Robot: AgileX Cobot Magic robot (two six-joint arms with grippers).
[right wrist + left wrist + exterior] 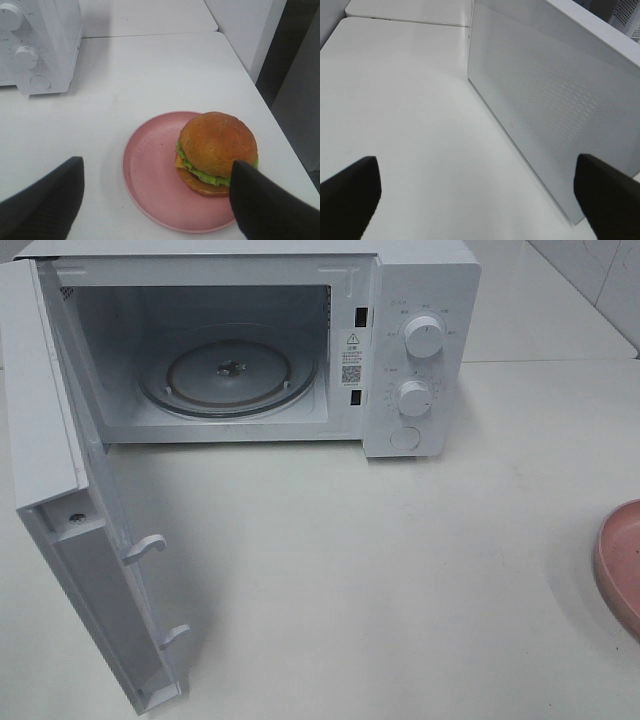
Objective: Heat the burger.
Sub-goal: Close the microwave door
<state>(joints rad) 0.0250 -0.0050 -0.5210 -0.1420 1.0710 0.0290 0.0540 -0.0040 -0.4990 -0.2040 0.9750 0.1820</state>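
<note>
The burger [217,142], with a glossy brown bun, green lettuce and yellow cheese, sits on the right part of a round pink plate [150,175] in the right wrist view. My right gripper [157,166] hovers over the plate, open, with both fingers well above the burger and nothing held. In the exterior view only the plate's rim [622,560] shows at the right edge; the burger and both grippers are out of that frame. My left gripper [476,160] is wide open and empty above the table, facing the outside of the microwave door [555,115].
The white microwave [420,350] stands at the back with its door [70,540] swung fully open to the left. A glass turntable [228,375] lies inside with nothing on it. The table's right edge [260,95] runs close to the plate.
</note>
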